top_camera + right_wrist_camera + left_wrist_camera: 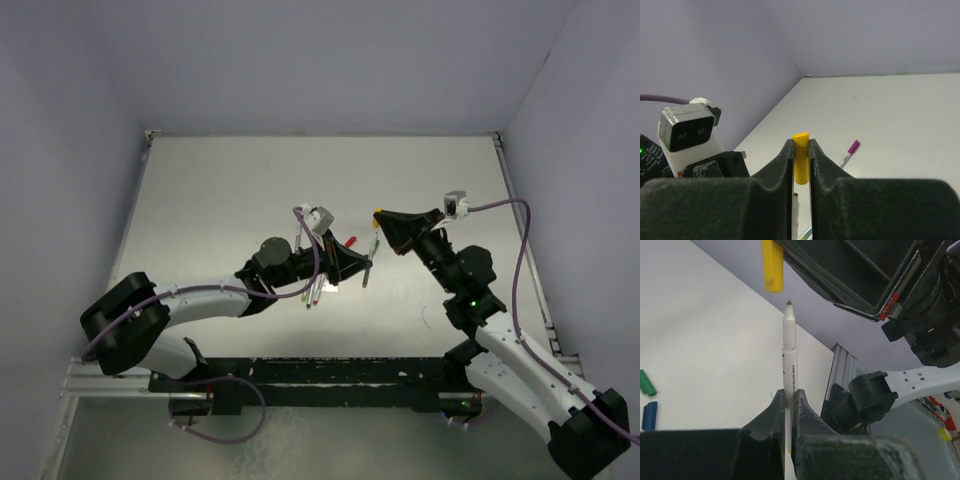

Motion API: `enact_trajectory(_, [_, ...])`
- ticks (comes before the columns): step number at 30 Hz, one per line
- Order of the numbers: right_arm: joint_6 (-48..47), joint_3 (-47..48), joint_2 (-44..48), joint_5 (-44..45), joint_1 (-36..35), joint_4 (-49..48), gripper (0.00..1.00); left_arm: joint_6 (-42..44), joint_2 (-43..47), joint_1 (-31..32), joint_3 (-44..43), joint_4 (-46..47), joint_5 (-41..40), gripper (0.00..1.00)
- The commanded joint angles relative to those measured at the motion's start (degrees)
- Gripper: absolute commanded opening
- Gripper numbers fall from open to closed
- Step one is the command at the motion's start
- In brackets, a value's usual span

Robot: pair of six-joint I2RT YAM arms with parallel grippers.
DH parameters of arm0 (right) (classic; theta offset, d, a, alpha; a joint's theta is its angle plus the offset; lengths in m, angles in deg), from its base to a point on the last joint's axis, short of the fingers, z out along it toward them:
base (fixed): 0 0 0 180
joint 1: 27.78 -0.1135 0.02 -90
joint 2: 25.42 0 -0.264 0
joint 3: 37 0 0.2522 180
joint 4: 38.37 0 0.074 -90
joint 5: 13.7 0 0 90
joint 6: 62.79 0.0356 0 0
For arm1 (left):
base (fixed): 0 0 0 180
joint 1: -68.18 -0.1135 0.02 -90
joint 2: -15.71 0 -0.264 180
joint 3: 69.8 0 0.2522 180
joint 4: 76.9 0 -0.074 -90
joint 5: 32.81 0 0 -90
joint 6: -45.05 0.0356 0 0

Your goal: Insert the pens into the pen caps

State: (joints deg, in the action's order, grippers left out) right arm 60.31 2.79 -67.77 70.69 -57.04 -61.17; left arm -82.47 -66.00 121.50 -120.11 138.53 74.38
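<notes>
the left gripper (789, 407) is clamped on one pen (789, 355), held tip up over the middle of the table (250, 180). the right gripper (801, 150) is squeezed on the yellow cap (801, 162) just above that tip, not on it yet. a green cap (647, 382), a blue cap (649, 415) and a purple-tipped pen (850, 151) lie loose on the table, so i think almost all the work is left.

We see the yellow cap (773, 270) cut off by the top edge; the tip colour of the pen (789, 360) seems too small to tell.
</notes>
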Motion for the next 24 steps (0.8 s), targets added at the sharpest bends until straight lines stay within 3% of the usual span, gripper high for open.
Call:
enact_trajectory(1, [0.38, 0.76, 0.96, -0.84, -0.42, -3.46, 0.00, -0.70, 0.88, 0.14, 0.97, 4.29, -1.44, 0.00])
enact_trajectory(24, [1.55, -0.49, 1.56, -1.12, -0.53, -2.80, 0.00, -0.82, 1.35, 0.14, 1.70, 4.58, -2.92, 0.00])
